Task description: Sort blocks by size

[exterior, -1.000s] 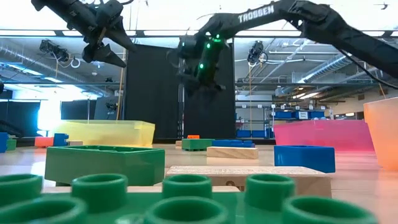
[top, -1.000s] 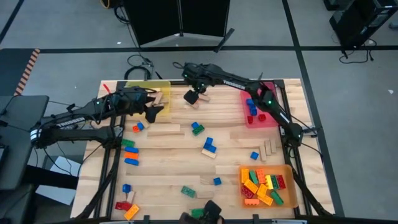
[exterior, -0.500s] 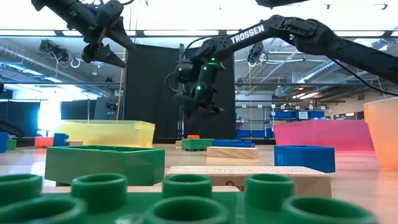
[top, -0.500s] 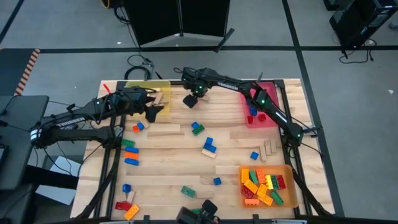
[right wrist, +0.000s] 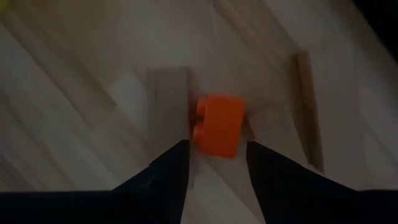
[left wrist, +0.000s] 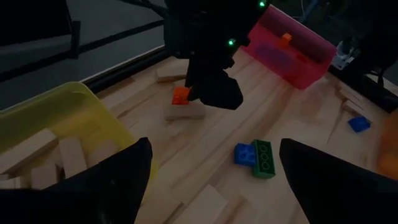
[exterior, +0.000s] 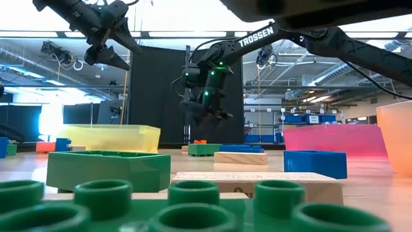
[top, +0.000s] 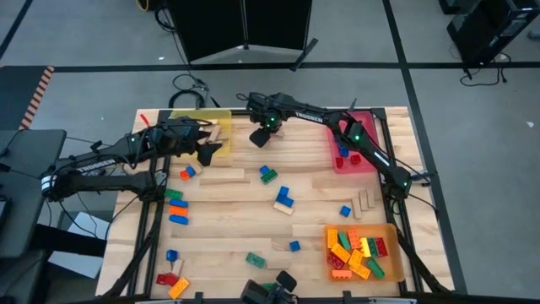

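Note:
A small orange brick (right wrist: 219, 124) lies at the table's far middle, against a tan wooden block (right wrist: 168, 93). Whether it rests on the block or beside it, I cannot tell. My right gripper (right wrist: 217, 152) points down over the brick, one finger close on each side of it. In the high view this gripper (top: 261, 135) hides the brick. The left wrist view shows the brick (left wrist: 180, 94) beside the right gripper. My left gripper (top: 207, 148) hangs open and empty above the table near the yellow tray (top: 192, 118). My right gripper comes at the orange brick from above, with its fingers (right wrist: 171, 168) close beside the brick's two opposite sides (right wrist: 200, 130). Whether they touch it, I cannot tell. The brick lies down at the wooden block.
The yellow tray holds tan wooden blocks. A pink tray (top: 364, 160) at the far right holds blue and red bricks. An orange tray (top: 390, 253) at the near right holds several bricks. Loose bricks and wooden blocks lie scattered, among them a blue and green pair (top: 268, 174).
My right gripper has come down toward the orange brick. Its fingers have drawn closer together around the brick.

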Available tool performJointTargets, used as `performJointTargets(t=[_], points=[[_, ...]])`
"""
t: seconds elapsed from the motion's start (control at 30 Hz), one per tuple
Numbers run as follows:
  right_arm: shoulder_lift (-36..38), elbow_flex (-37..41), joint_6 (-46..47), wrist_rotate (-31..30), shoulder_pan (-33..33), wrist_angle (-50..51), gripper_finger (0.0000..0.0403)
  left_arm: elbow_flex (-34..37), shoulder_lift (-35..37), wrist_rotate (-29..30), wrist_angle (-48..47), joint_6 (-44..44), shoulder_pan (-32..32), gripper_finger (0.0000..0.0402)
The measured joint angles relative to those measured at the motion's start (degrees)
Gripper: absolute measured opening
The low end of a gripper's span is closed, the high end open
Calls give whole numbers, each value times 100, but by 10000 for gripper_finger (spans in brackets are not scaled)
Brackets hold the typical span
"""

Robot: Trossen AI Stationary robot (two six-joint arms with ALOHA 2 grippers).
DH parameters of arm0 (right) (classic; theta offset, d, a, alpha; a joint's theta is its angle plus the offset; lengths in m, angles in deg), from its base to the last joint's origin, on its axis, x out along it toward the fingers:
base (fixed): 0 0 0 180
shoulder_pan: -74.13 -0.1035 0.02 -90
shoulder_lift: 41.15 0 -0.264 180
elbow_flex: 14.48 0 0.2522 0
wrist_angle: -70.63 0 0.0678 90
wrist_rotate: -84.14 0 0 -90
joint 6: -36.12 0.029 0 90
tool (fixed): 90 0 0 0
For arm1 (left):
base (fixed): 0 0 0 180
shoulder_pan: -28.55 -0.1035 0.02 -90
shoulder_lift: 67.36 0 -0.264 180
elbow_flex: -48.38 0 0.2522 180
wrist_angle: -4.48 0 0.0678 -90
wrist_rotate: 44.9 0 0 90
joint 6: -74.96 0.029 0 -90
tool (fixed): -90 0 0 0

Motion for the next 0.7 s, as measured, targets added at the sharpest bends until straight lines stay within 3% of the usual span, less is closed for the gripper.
performJointTargets(t=[0.3, 0.7], points=[[9, 414, -288, -129, 2, -599, 162, 0, 0, 2, 0, -88, 0, 357], [-5, 491, -961, -340, -60, -648, 143, 0, -2, -37, -2, -164, 0, 357]])
